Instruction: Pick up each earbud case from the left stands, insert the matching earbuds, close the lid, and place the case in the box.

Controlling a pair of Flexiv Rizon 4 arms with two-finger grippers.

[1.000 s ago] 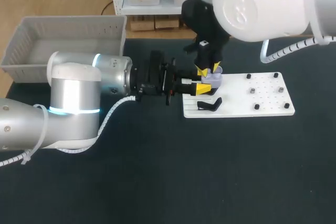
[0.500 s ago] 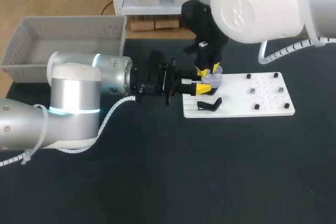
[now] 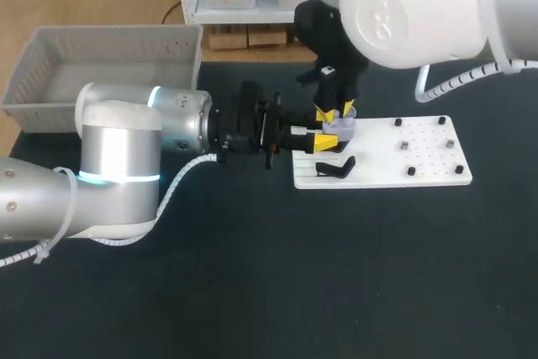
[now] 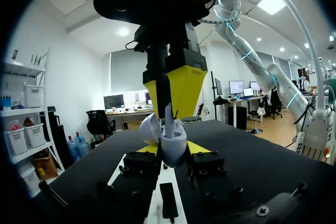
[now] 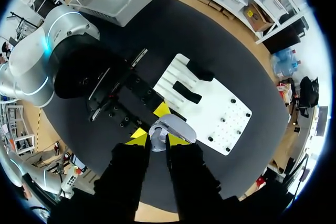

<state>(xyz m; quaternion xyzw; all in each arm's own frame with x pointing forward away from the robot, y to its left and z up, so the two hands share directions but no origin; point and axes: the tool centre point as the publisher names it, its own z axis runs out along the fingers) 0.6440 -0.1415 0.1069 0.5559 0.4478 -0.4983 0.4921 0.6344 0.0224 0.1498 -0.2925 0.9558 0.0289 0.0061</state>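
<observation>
A lavender earbud case hangs with its lid open just above the left end of the white board. My left gripper comes in from the left and is shut on the case body, one yellow tip on each side. My right gripper points straight down over the case. Its tips are shut on a small pale earbud at the case's open mouth. The case lid shows just ahead of the right fingers.
A black stand sits on the board's left part, right under the case. Several small dark pegs dot the board's right half. The grey box stands at the table's far left corner.
</observation>
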